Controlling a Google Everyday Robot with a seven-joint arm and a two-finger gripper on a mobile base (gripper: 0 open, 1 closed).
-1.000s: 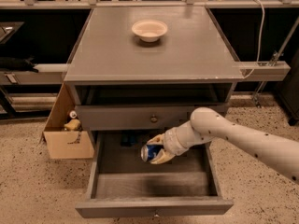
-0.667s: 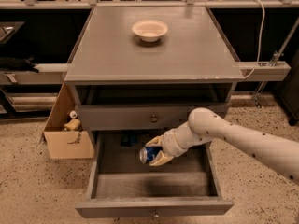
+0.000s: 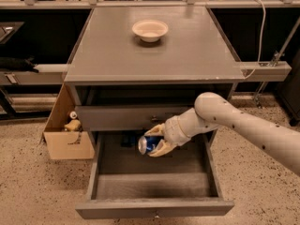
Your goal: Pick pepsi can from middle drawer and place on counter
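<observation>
The pepsi can, dark blue with a silver end facing left, lies sideways between my gripper's pale fingers. My gripper is shut on it and holds it above the floor of the open middle drawer, just in front of the closed drawer front above. My white arm reaches in from the right. The counter is the grey top of the cabinet, higher up in the view.
A white bowl stands on the counter near its back. An open cardboard box with small items sits on the speckled floor left of the cabinet. A rail with a cable runs at the right.
My gripper has lifted the can a little and moved it slightly back toward the closed drawer front. The drawer and bowl have not moved.
</observation>
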